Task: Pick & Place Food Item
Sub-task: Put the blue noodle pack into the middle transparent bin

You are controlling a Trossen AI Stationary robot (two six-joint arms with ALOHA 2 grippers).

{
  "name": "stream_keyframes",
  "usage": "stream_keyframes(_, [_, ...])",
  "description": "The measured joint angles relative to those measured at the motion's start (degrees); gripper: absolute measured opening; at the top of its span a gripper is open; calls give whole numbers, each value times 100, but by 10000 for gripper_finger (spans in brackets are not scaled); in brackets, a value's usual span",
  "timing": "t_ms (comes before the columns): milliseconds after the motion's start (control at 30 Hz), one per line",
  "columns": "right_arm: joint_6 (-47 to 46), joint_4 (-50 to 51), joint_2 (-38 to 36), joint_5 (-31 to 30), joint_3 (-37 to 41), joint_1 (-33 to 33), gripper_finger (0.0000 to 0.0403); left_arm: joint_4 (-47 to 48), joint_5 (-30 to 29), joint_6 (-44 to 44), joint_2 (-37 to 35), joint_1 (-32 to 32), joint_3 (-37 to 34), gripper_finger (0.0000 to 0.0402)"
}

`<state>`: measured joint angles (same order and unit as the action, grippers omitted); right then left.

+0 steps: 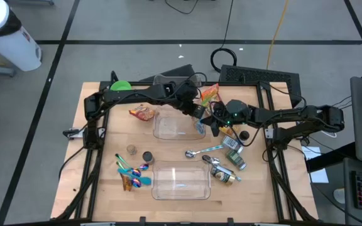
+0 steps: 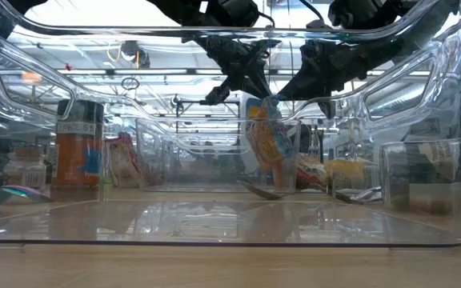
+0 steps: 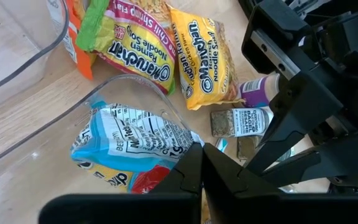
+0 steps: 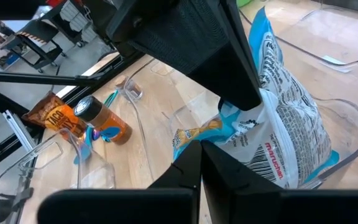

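A blue-and-white ramen packet [image 1: 200,127] stands upright at the right end of the far clear container [image 1: 168,129], its lower part inside the container's corner [image 3: 129,143]. My left gripper [image 1: 195,112] reaches in from the left and is shut on the packet [image 3: 202,163]. My right gripper [image 1: 211,125] reaches in from the right and is shut on the same packet [image 4: 201,158]. In the low view the packet [image 2: 266,144] hangs below both grippers. My left gripper pinches the packet's upper edge [image 3: 180,147] between its two fingers, slanting down from the table's left. The packet hangs upright below the fingers, its lower end inside the container; I cannot tell whether it touches the container's floor. My right gripper pinches the packet's side edge [image 4: 224,149] between its two fingers, coming from the table's right, lower on the packet than the left gripper's fingers [image 4: 229,68]. The packet stands upright in the hold.
Yellow and orange ramen packs [image 1: 209,94] lie to the right of the far container. Spice jars [image 1: 234,156] and a metal spoon [image 1: 200,152] lie to the right. A second clear container [image 1: 181,181] stands near the front edge. A snack packet [image 1: 143,113], a green bowl [image 1: 120,85] and coloured spoons [image 1: 131,177] lie left.
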<state>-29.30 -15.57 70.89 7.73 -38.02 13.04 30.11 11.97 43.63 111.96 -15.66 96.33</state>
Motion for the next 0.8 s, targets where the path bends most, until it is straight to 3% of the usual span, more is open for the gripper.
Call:
stream_keyframes(400, [-320, -8, 0, -17, 0, 9, 7, 18, 47, 64, 0, -2, 0, 2])
stream_keyframes(800, [-610, 153, 0, -195, 4, 50, 122, 37, 62, -38, 0, -9, 0, 1])
